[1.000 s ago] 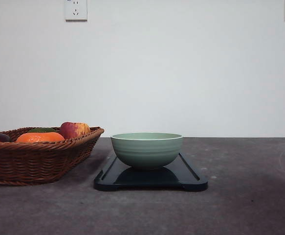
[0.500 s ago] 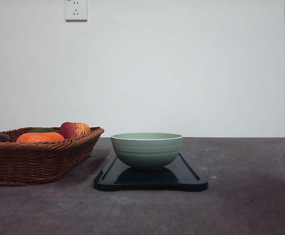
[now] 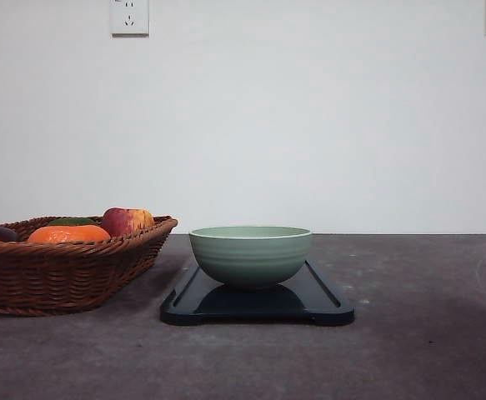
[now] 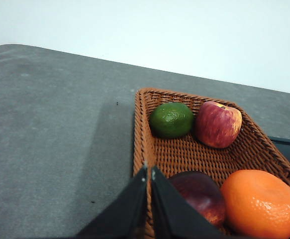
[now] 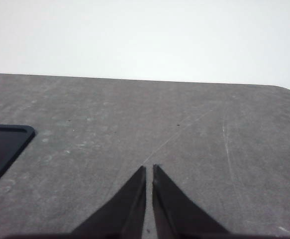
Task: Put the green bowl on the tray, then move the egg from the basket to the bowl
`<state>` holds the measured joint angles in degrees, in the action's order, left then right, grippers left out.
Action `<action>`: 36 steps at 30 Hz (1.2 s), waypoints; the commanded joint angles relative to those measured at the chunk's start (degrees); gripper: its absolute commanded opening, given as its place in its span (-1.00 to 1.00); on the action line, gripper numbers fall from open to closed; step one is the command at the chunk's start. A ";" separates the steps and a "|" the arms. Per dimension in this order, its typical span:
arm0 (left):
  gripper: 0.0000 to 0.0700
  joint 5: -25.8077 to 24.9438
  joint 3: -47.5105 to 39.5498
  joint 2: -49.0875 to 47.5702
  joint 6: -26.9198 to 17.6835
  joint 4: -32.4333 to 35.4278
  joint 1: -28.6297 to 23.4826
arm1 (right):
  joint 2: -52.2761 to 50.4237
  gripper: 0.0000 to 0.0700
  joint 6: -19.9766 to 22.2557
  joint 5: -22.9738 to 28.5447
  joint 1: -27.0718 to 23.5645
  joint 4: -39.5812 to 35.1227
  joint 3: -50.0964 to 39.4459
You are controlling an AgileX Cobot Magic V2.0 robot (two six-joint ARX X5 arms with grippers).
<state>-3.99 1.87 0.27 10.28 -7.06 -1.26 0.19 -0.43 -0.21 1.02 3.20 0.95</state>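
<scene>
Left wrist view shows the left gripper (image 4: 148, 172) pinched together, empty, in front of the basket (image 4: 184, 154).

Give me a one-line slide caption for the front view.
Green bowl sits on the dark tray, beside a wicker basket holding fruit.

Two matte black, wedge-shaped left gripper fingers (image 4: 144, 199) and right gripper fingers (image 5: 135, 199), each pair tapering to thin pointed tips.
</scene>
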 commanded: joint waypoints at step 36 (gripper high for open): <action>-1.00 -0.04 -1.09 -0.09 0.30 0.69 -0.07 | 0.02 -0.96 -0.64 0.10 -0.04 -0.70 -0.26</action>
<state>-3.99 1.87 0.27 10.29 -7.06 -1.26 0.19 -0.43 -0.21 1.02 3.19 0.95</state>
